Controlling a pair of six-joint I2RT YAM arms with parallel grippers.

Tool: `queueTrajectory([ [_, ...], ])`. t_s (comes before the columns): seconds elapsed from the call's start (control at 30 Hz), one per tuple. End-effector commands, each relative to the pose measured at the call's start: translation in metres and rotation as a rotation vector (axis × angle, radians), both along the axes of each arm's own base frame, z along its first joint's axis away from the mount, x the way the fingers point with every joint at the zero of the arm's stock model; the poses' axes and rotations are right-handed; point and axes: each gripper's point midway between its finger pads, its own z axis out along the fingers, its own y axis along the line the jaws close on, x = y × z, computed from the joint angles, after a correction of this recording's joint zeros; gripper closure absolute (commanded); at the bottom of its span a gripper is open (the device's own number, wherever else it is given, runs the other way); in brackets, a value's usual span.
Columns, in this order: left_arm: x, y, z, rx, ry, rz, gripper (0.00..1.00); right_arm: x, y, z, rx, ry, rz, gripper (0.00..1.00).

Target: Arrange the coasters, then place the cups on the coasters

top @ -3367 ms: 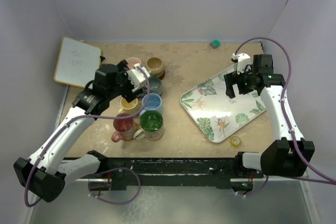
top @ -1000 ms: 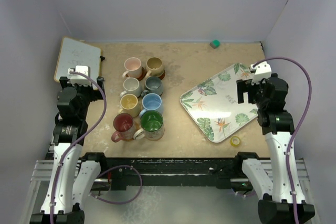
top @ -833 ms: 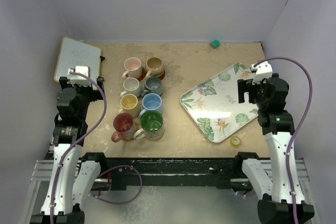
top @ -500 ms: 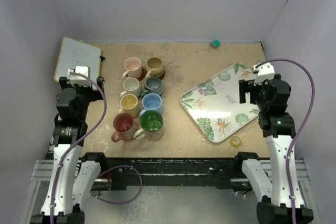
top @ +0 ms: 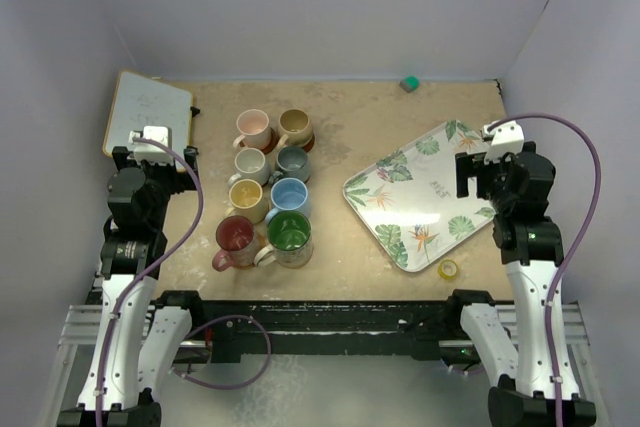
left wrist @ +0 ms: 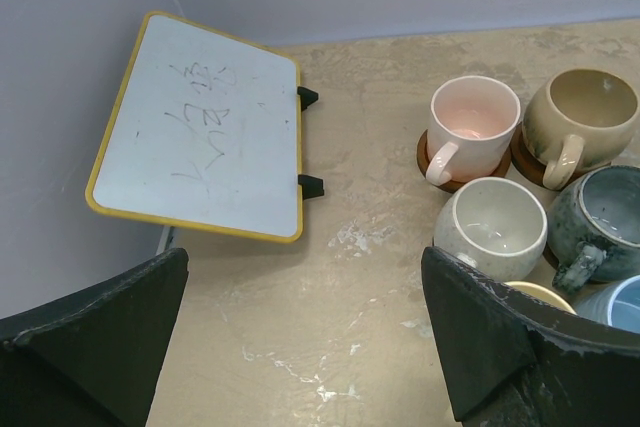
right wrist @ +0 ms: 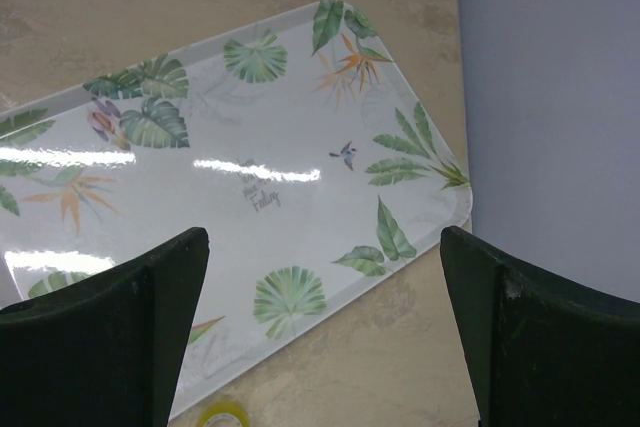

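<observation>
Several cups stand in two columns left of centre, from the pink cup (top: 252,128) and tan cup (top: 294,125) at the back to the red cup (top: 235,238) and green cup (top: 288,236) in front. Brown coasters (left wrist: 440,162) show as thin rims under the pink cup (left wrist: 473,119) and tan cup (left wrist: 580,117); whether the other cups stand on coasters cannot be told. My left gripper (top: 157,159) (left wrist: 305,277) hangs open, left of the cups. Over the tray's right end my right gripper (top: 470,175) (right wrist: 325,247) is open. Neither holds anything.
A leaf-patterned tray (top: 440,209) (right wrist: 200,177) lies at the right. A small yellow tape roll (top: 449,269) (right wrist: 222,414) sits by its near edge. A yellow-framed whiteboard (top: 147,117) (left wrist: 200,127) lies at the back left, and a small green block (top: 409,82) by the back wall.
Since the earliest frame both arms have drawn back; the left gripper has left the cups. Over the last second the right gripper edged slightly right, and the left stayed still.
</observation>
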Motion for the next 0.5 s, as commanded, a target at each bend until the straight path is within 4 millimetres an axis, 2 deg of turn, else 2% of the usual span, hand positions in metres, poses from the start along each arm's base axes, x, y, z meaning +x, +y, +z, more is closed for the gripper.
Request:
queueTrajectory([
  [0.0,-0.0001,0.0043,0.0135,0.007,-0.043,0.018,0.04,0.0026,0.0016,0.0077,-0.005,-0.038,0.017,0.0],
  [0.47,-0.0011,0.004,0.0161,0.008,-0.052,0.016,0.04,0.0027,0.0003,0.0074,-0.008,-0.038,0.011,0.0],
])
